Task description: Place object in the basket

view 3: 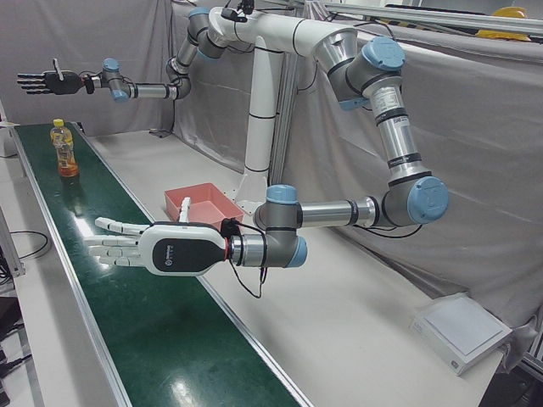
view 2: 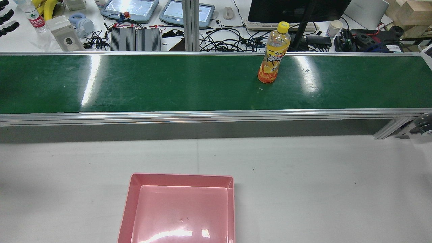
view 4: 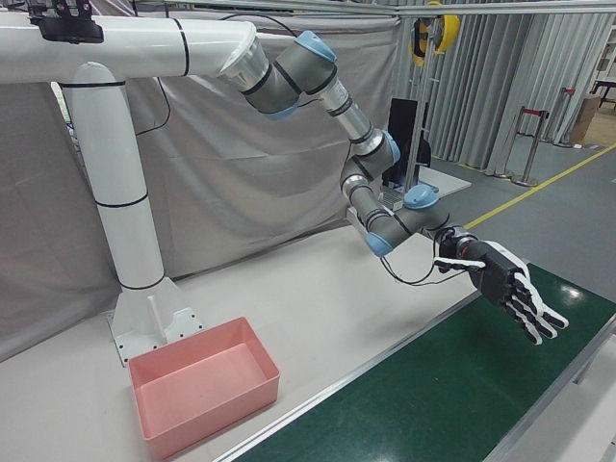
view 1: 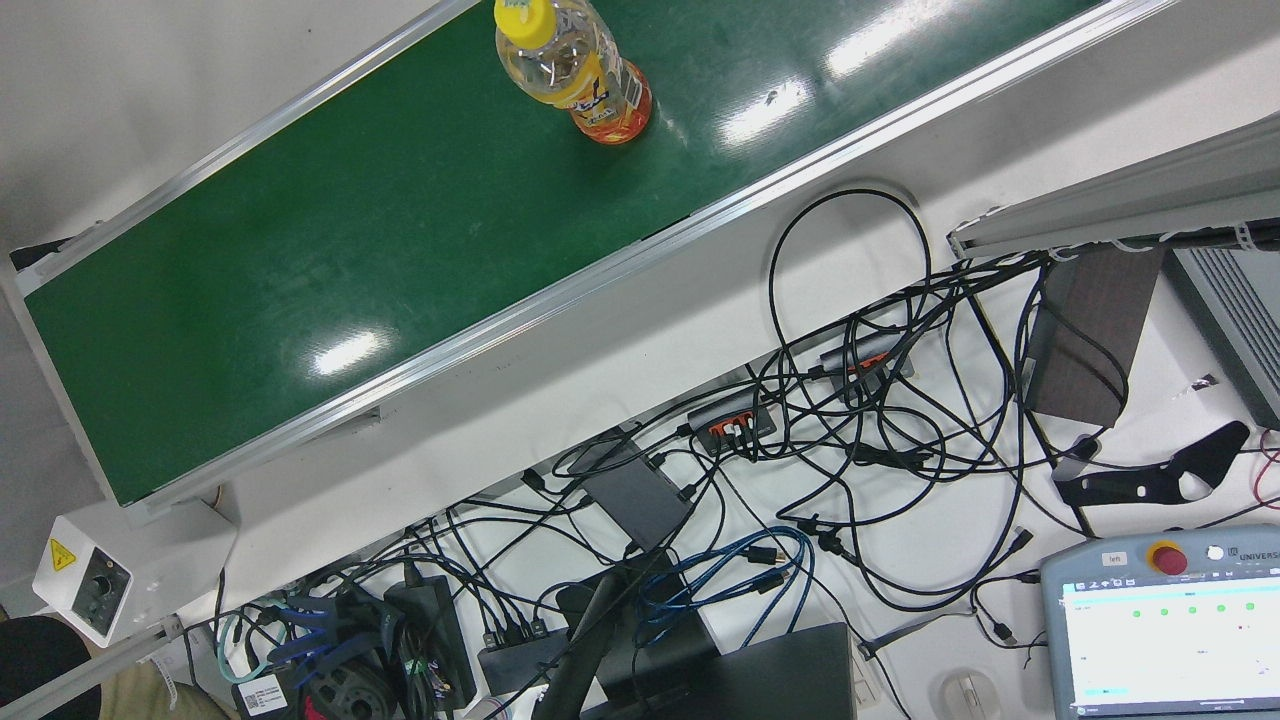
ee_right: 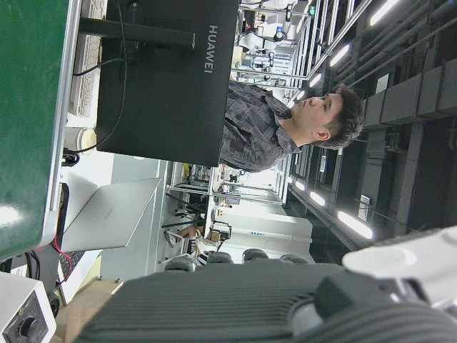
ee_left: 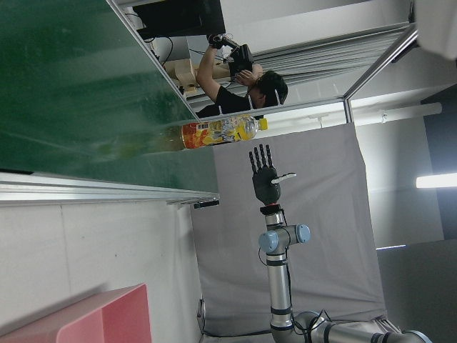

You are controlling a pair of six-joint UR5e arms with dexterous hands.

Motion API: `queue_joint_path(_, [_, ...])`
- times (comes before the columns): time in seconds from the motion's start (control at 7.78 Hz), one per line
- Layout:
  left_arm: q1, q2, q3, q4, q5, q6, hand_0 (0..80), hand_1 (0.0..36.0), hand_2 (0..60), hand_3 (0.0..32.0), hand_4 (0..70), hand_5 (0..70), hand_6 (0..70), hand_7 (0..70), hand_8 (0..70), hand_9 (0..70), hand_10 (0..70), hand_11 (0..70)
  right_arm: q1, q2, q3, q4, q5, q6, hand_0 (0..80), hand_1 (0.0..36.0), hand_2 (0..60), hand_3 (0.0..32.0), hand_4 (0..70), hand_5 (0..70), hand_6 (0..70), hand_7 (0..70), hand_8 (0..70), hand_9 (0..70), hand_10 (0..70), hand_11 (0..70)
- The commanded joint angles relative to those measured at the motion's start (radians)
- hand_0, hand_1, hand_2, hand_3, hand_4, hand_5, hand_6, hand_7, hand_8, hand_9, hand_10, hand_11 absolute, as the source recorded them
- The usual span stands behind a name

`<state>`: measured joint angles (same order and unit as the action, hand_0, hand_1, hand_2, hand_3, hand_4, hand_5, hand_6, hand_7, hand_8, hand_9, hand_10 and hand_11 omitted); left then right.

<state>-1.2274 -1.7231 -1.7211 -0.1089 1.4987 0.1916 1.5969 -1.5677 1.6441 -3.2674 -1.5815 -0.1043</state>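
An orange-drink bottle [view 2: 272, 57] with a yellow cap stands upright on the green belt [view 2: 168, 84], to the right in the rear view. It also shows in the front view as bottle [view 1: 580, 70] and in the left-front view as bottle [view 3: 64, 153]. The empty pink basket [view 2: 182, 178] sits on the white table before the belt. My left hand [view 3: 153, 248] hovers flat and open over the belt, far from the bottle; the same left hand [view 4: 505, 289] shows in the right-front view. My right hand [view 3: 42, 82] is open, held high beyond the bottle. Neither hand holds anything.
Behind the belt lies a desk with tangled cables [view 1: 860, 430], teach pendants and a monitor [ee_right: 164, 78]. A person [ee_left: 239, 78] stands there. A control box [view 1: 95, 580] sits at the belt's end. The white pedestal [view 4: 106, 192] rises behind the basket [view 4: 207, 404].
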Motion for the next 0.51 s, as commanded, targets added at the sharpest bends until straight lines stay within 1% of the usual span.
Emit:
queue_joint_path(0.0, [0.003,-0.001,-0.003,0.005,0.0,0.0,58.9,4.1,0.0,0.8,12.1,14.5,1.1,0.1,4.1,5.1,5.3,9.2,0.0,0.0,-0.001,0.0,0.0,0.0,0.0,0.0,0.0,0.0,0.0,0.0,0.0,0.0,0.0,0.0,0.0,0.0])
queue_joint_path(0.39, [0.003,-0.001,-0.017,0.017,0.0,0.002,58.9,3.8,0.0,0.6,12.5,14.5,1.0,0.0,4.0,4.7,5.4,9.4,0.0,0.0,0.0,0.0,0.0,0.0,0.0,0.0,0.0,0.0,0.0,0.0,0.0,0.0,0.0,0.0,0.0,0.0])
